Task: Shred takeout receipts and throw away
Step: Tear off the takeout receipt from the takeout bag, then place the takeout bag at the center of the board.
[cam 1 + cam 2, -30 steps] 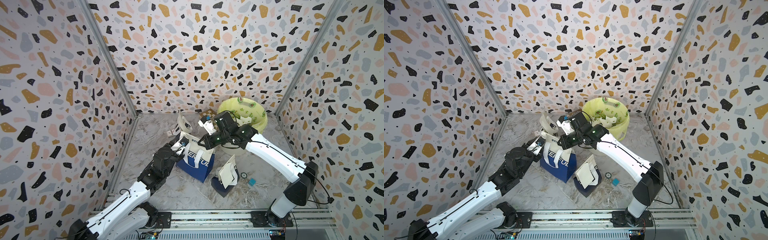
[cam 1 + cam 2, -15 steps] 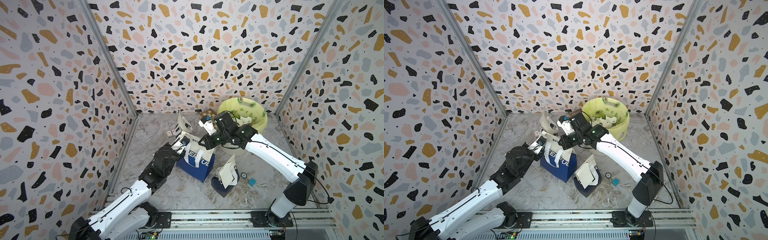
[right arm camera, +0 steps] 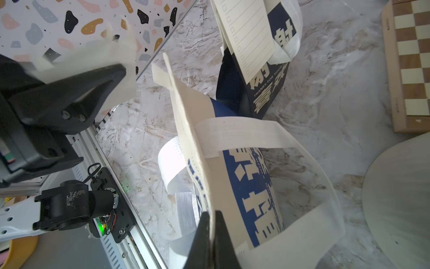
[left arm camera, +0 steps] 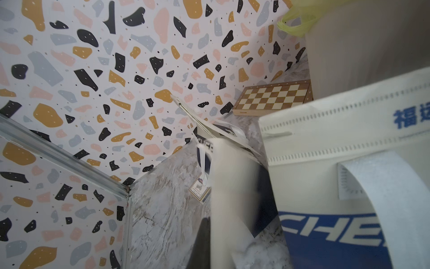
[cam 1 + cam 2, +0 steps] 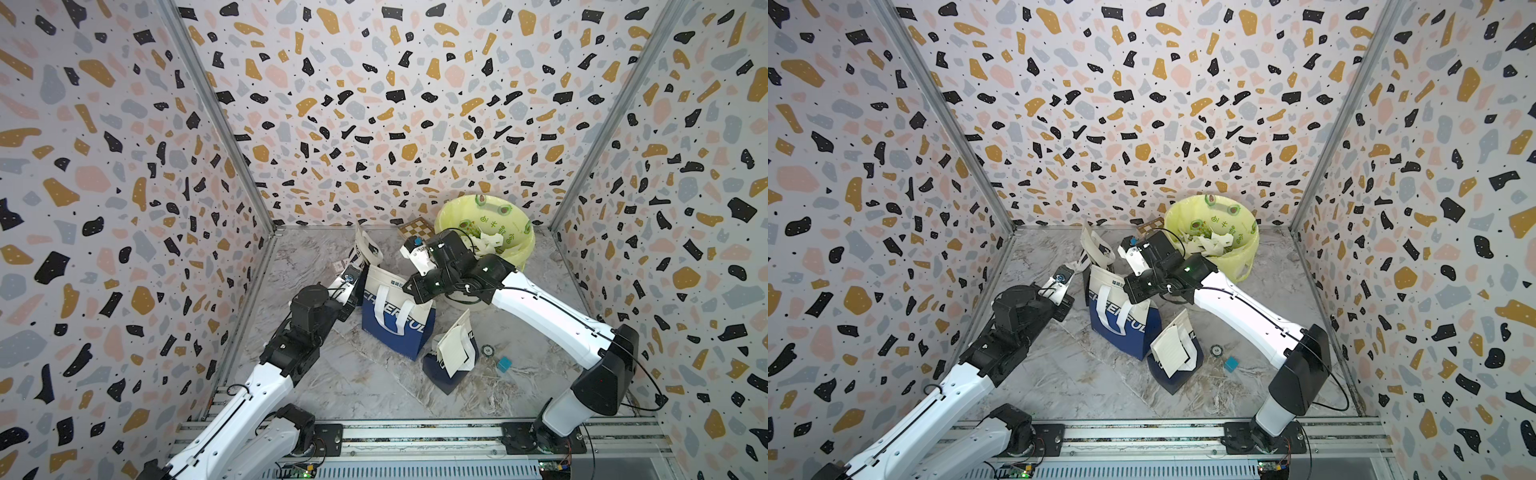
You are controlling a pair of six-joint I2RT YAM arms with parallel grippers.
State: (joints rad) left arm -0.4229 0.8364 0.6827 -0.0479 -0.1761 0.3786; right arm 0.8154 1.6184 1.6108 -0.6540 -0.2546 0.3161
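Pinching hard, our left gripper [image 3: 119, 69] clamps a receipt [image 3: 93, 52] between closed jaws, just left of the tote bag [image 3: 246, 177]. Our right gripper [image 3: 210, 223] nips that bag's rim, and we see scraps [image 5: 492, 240] in the far bin [image 5: 523, 254].

The grey-veined marble tabletop [image 5: 365, 390] carries a large tote bag [image 5: 395, 328] standing near its middle. At about 11 o'clock stands a far tote bag [image 5: 368, 249], with a small printed card [image 5: 341, 264] lying flat just beside it at 10 o'clock. A wooden chessboard [image 5: 417, 227] lies at 12 o'clock by the back wall, and a bin [image 5: 524, 251] with a yellow liner stands at 1 o'clock. Another tote bag [image 5: 442, 372] stands at 5 o'clock. At 4 o'clock sit a small round object [image 5: 488, 350] and a teal cube [image 5: 504, 363].
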